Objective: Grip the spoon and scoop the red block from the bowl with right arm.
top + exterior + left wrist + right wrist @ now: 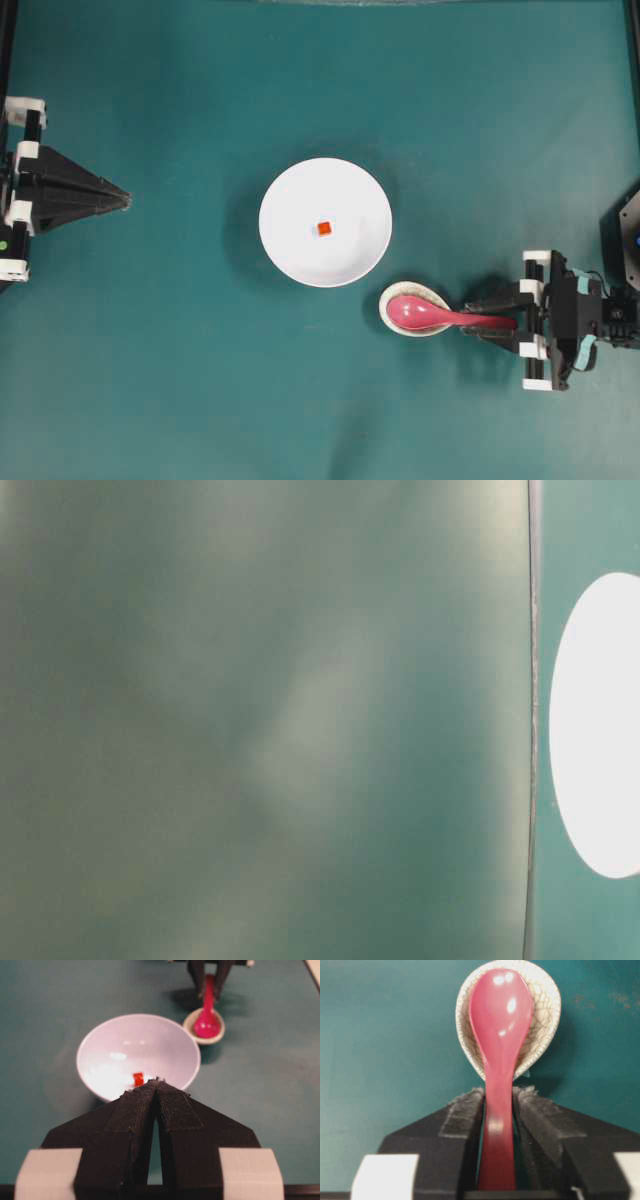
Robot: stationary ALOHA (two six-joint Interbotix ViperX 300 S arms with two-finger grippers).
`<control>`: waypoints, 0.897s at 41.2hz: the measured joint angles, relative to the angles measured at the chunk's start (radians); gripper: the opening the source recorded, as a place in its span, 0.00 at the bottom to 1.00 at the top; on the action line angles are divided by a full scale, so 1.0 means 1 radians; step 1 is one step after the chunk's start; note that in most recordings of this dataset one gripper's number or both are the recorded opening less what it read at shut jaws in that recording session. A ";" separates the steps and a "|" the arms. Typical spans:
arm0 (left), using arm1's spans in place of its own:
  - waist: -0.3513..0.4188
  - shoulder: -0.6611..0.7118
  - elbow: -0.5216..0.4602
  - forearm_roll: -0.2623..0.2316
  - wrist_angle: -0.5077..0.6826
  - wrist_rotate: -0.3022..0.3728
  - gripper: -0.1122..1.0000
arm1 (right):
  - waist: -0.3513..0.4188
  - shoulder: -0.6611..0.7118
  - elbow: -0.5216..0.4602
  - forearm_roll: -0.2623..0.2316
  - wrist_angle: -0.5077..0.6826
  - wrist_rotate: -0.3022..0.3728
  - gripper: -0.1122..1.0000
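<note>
The pink spoon (430,314) lies with its scoop in a small crackled dish (388,300), handle pointing right. My right gripper (468,319) grips the handle. In the right wrist view the handle (497,1130) runs between the two pads (465,1110), which sit right against it on both sides, so the jaws are closed on it. The red block (323,229) sits in the middle of the white bowl (290,190), up and left of the spoon. My left gripper (125,200) rests shut at the far left, pointing at the bowl (100,1040) and the block (138,1079).
Teal cloth covers the table. The small dish (545,1005) nearly touches the bowl's lower right rim. The table-level view is a teal blur with a white oval (600,730) at its right edge.
</note>
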 measured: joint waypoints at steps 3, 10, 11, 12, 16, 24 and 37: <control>-0.002 0.000 0.000 0.000 0.002 0.000 0.10 | 0.000 -0.009 0.005 0.000 0.003 0.002 0.49; 0.000 0.000 0.000 -0.002 0.006 0.000 0.10 | 0.000 -0.012 0.011 0.000 0.003 0.000 0.51; 0.000 0.000 0.000 0.000 0.006 0.000 0.10 | 0.000 -0.012 0.011 0.000 0.003 0.000 0.51; 0.000 0.000 0.000 0.000 0.006 0.000 0.10 | 0.000 -0.012 0.012 0.000 0.003 -0.002 0.51; -0.002 0.000 0.000 -0.002 0.006 -0.002 0.10 | 0.000 -0.012 0.014 0.000 0.003 -0.003 0.51; 0.000 0.000 0.000 -0.002 0.009 -0.002 0.10 | 0.000 -0.012 0.014 0.000 0.003 -0.011 0.50; 0.000 0.000 0.000 0.000 0.009 -0.002 0.10 | 0.000 -0.012 0.011 0.000 0.003 -0.011 0.50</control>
